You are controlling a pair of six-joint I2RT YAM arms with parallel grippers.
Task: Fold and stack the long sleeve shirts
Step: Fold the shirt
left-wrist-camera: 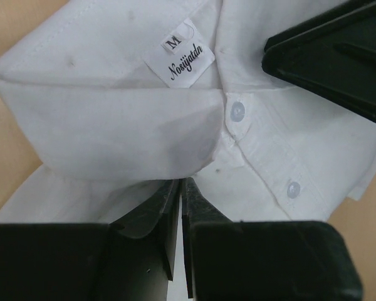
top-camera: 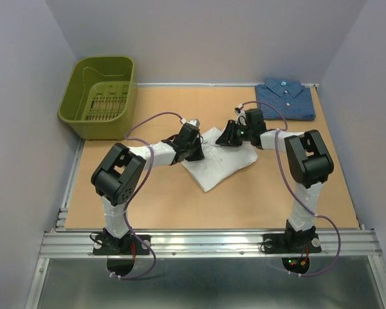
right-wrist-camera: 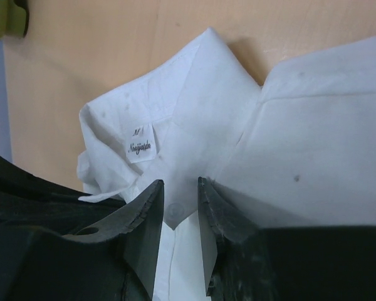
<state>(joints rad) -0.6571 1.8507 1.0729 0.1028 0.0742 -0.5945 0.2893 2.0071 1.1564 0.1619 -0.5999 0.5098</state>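
The white long sleeve shirt (top-camera: 220, 161) lies folded at mid-table, collar toward the back. My left gripper (top-camera: 197, 149) sits at its left collar. In the left wrist view the jaws (left-wrist-camera: 180, 182) are pressed almost together under the collar's edge (left-wrist-camera: 113, 135), near the size label (left-wrist-camera: 178, 59). My right gripper (top-camera: 229, 138) is at the collar from the right. Its jaws (right-wrist-camera: 180, 180) stand apart, with the collar's point and a button (right-wrist-camera: 175, 209) showing between them. The dark blue long sleeve shirt (top-camera: 285, 98) lies folded at the back right corner.
A green plastic basket (top-camera: 100, 95) stands at the back left corner. Bare wooden tabletop (top-camera: 154, 199) surrounds the white shirt. The right gripper's black fingers (left-wrist-camera: 338, 56) cross the top right of the left wrist view.
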